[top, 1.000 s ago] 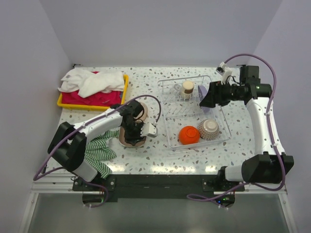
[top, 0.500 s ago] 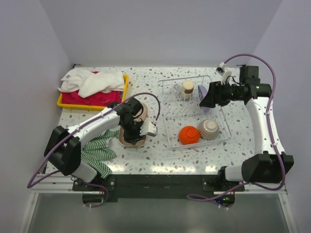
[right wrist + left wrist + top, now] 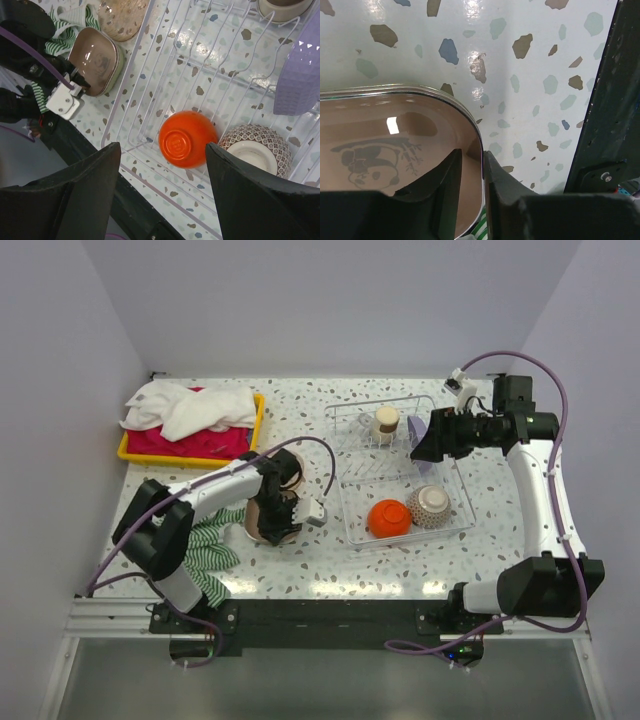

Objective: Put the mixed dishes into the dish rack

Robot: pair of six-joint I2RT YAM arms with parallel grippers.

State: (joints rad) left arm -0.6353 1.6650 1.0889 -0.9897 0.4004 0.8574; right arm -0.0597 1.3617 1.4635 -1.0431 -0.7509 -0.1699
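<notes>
A brown rounded-square plate (image 3: pixel 395 140) lies on the table, partly on the green striped cloth (image 3: pixel 205 545). My left gripper (image 3: pixel 472 160) straddles the plate's front rim: the outer finger sits against the rim and a narrow gap remains at the inner finger. A flat round plate lies just behind the plate. In the dish rack (image 3: pixel 352 462) sit an upturned orange bowl (image 3: pixel 187 138), a speckled bowl (image 3: pixel 255 150), a beige cup (image 3: pixel 385 423) and an upright lilac plate (image 3: pixel 297 75). Above the rack hangs my right gripper (image 3: pixel 162 150), open and empty.
A yellow tray (image 3: pixel 190 455) of white towels stands at the back left. White walls close in the table on three sides. The left arm's cable loops over the round plate and the brown plate (image 3: pixel 252 528).
The left gripper's jaws have narrowed around the brown plate's rim, and the left arm's elbow has swung nearer the plate. The right arm has not moved.
</notes>
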